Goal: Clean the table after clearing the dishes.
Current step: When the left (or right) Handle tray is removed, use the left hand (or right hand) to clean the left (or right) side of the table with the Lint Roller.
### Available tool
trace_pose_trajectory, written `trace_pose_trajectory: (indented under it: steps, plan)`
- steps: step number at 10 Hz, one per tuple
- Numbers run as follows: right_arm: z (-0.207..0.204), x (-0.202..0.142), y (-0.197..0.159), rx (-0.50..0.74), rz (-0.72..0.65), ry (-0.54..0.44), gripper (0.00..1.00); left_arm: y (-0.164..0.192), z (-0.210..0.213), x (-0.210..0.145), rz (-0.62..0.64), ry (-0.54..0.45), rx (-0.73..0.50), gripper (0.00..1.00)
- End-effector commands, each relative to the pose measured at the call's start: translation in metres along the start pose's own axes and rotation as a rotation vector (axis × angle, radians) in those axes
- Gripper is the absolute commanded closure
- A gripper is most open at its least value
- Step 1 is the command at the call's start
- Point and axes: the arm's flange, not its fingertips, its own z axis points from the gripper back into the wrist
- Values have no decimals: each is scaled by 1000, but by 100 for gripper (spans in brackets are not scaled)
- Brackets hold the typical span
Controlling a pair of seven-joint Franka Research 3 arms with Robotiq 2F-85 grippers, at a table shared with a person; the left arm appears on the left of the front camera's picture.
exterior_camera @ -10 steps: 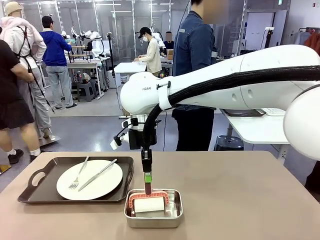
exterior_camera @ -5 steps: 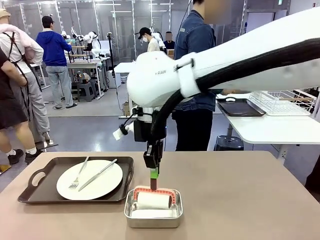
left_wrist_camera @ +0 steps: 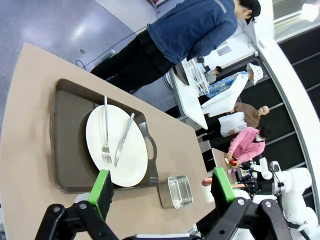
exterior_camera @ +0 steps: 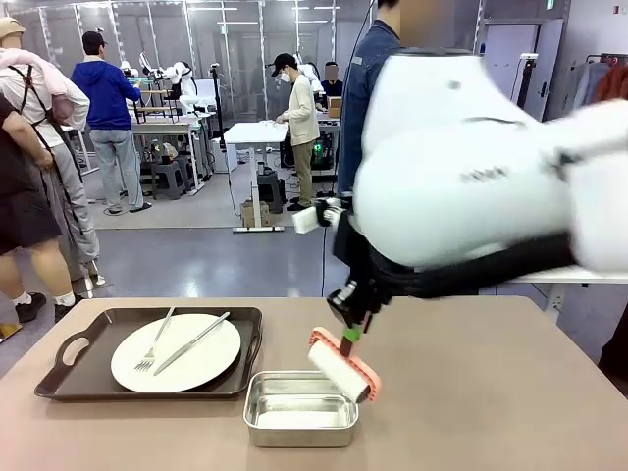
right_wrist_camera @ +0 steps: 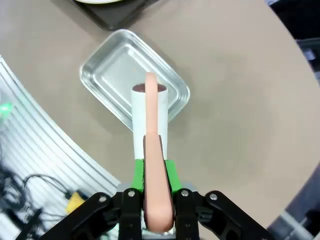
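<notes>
My right gripper point(exterior_camera: 349, 332) point(right_wrist_camera: 153, 176) is shut on the pink handle of a cleaning roller point(exterior_camera: 340, 369) point(right_wrist_camera: 146, 117) with a white roll. It holds the roller tilted in the air, just above the right rim of a small steel pan point(exterior_camera: 299, 408) point(right_wrist_camera: 112, 70). On the brown table point(exterior_camera: 491, 392) at the left, a dark handled tray point(exterior_camera: 88, 363) point(left_wrist_camera: 67, 145) carries a round white plate point(exterior_camera: 191, 363) point(left_wrist_camera: 125, 155) with a fork point(exterior_camera: 155, 345) and a knife point(exterior_camera: 192, 342). My left gripper point(left_wrist_camera: 161, 185) hangs open high above the table, nothing between its green pads point(left_wrist_camera: 102, 185).
A person in a blue jacket point(exterior_camera: 378, 88) point(left_wrist_camera: 190, 30) stands at the table's far edge. The bulky right arm point(exterior_camera: 471, 186) hangs over the right half of the table. Behind the person is a white side table point(left_wrist_camera: 192, 97). Other people stand farther back.
The right gripper has lifted the roller out of the steel pan and swung it to the right, tilting it. The right arm has moved closer to the front camera.
</notes>
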Motion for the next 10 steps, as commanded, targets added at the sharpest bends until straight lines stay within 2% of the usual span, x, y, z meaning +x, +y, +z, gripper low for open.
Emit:
trace_pose_trajectory:
  steps: [1, 2, 4, 5, 6, 10]
  plan:
    - [5, -55, -8, 20, -170, -121, 97, 0, 2, 2, -12, -1, -15, 0]
    - [13, -79, -24, 44, -271, -175, 97, 0, 2, 2, -12, -1, -15, 0]
    - [21, -104, -50, 81, -397, -197, 97, 0, 2, 2, -12, -1, -15, 0]
    - [21, -100, -56, 55, -391, -176, 97, 0, 2, 2, -12, -1, -15, 0]
    - [20, -94, -49, 77, -324, -152, 97, 0, 2, 2, -12, -1, -15, 0]
    - [20, -94, -49, 77, -324, -152, 97, 0, 2, 2, -12, -1, -15, 0]
